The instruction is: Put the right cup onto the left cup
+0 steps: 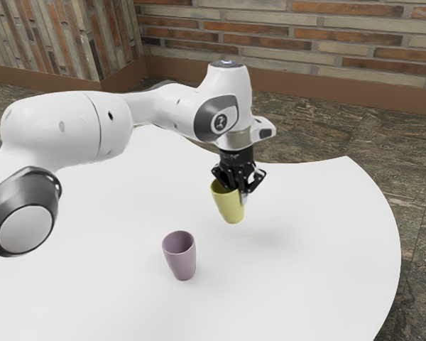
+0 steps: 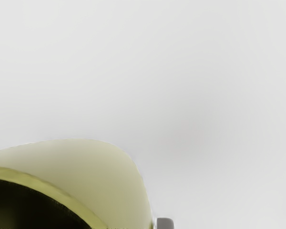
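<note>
End effector (image 1: 239, 190) grasping yellow cup (image 1: 231, 208), centre of frame, raised above counter (image 1: 309, 273). Purple cup (image 1: 181, 263) upright, lower left of centre. Off-centre lowering (yellow one leans) could topple purple one.

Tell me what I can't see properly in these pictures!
The yellow cup's inside bottom: exterior view, hidden by its near wall and the gripper.
The rest of that cup's rim: wrist view, cut off by the edges.
The purple cup's inside bottom: exterior view, behind its near wall.
The arm's base: exterior view, cut off at the left.
</note>
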